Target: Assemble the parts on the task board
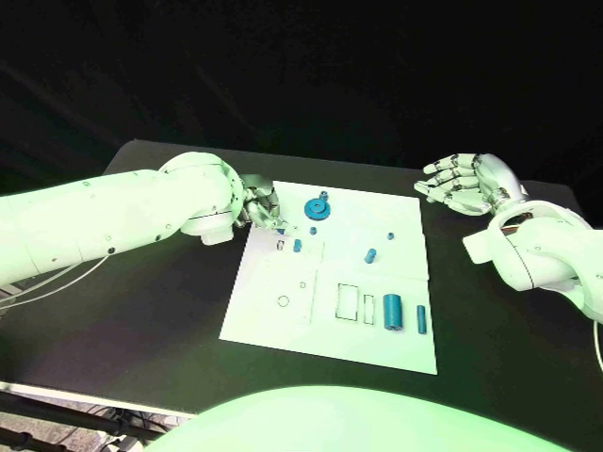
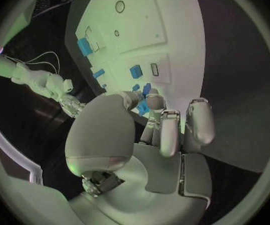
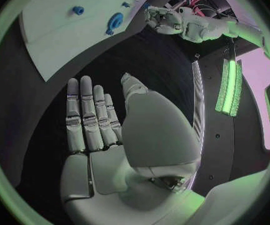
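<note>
Left hand (image 2: 149,130) fingertips pinching blue part (image 2: 143,106).

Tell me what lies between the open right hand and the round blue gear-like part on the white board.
In the head view, only bare white task board and black table separate the right hand from the round blue part.

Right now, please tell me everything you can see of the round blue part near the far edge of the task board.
The round blue part is a disc with a dark hole at its middle and a small knob at its far rim. It looks like matte plastic. It lies flat on the white task board, near the far edge, beside the left hand. Nothing visibly touches it.
</note>
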Controlling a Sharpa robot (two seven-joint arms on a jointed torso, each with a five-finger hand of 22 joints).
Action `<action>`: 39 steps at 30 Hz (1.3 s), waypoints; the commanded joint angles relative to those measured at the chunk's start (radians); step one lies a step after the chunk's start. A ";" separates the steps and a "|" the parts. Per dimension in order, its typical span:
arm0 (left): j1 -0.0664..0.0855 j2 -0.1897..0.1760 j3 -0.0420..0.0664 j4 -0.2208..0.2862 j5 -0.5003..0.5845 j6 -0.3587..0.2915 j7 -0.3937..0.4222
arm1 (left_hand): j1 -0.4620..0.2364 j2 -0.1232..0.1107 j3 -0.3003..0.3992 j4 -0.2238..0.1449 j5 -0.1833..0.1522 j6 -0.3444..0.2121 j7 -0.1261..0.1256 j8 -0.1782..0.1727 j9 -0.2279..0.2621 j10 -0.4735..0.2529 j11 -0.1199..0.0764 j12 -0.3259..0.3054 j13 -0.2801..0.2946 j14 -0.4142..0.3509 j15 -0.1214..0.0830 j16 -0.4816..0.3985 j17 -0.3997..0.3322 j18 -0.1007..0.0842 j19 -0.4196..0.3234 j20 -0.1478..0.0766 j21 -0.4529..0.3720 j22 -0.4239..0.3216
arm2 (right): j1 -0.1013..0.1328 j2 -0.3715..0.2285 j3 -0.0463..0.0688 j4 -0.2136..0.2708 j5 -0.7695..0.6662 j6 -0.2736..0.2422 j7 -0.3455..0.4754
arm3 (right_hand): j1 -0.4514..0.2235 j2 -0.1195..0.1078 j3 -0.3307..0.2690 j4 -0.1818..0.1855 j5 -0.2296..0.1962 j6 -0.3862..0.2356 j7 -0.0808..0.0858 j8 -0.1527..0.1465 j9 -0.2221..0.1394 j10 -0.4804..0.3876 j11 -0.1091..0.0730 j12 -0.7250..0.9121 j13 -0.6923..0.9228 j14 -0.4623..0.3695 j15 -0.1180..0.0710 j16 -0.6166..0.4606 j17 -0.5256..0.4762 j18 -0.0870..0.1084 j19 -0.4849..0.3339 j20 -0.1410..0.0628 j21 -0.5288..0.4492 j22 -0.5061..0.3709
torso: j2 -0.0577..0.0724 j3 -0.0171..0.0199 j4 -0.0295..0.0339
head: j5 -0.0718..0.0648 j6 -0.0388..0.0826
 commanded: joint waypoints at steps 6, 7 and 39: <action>-0.007 0.001 -0.011 0.016 -0.046 0.029 -0.003 | -0.005 -0.013 0.152 -0.140 0.004 0.018 -0.012 0.005 0.019 0.014 0.001 0.008 0.007 0.085 -0.010 0.008 0.202 -0.001 0.006 -0.001 0.007 0.003 | -0.001 0.001 0.000 -0.002 0.002 0.028 0.017 | 0.003 0.005 0.009 0.001 0.003 0.004 0.053 -0.006 -0.016 0.019 0.010 -0.064 -0.074 -0.023 0.011 -0.056 -0.057 0.011 -0.022 0.013 -0.021 -0.041 | 0.000 0.0010 -0.0007 | 0.001 -0.001; -0.007 0.001 -0.012 0.017 -0.047 0.030 -0.003 | -0.006 -0.014 0.153 -0.142 0.004 0.019 -0.012 0.005 0.019 0.015 0.001 0.008 0.007 0.085 -0.010 0.008 0.202 -0.001 0.006 -0.001 0.007 0.003 | -0.001 0.001 0.000 -0.002 0.003 0.028 0.017 | 0.004 0.005 0.009 0.001 0.003 0.004 0.054 -0.006 -0.016 0.020 0.010 -0.066 -0.076 -0.023 0.011 -0.058 -0.059 0.011 -0.023 0.013 -0.021 -0.042 | 0.000 0.0009 -0.0005 | 0.002 0.000; -0.024 0.002 -0.022 0.016 -0.059 0.065 -0.002 | -0.028 -0.026 0.193 -0.166 0.008 0.025 -0.013 0.007 0.025 0.025 -0.001 0.012 0.014 0.087 -0.011 0.009 0.205 -0.002 0.012 -0.003 0.011 0.012 | -0.005 0.000 0.000 -0.007 0.030 0.023 0.042 | 0.014 0.010 0.015 -0.002 0.003 0.025 0.067 -0.067 -0.051 0.046 0.027 -0.169 -0.116 -0.045 0.038 -0.135 -0.189 0.013 -0.184 0.054 -0.029 -0.184 | 0.000 0.0015 -0.0018 | 0.008 -0.006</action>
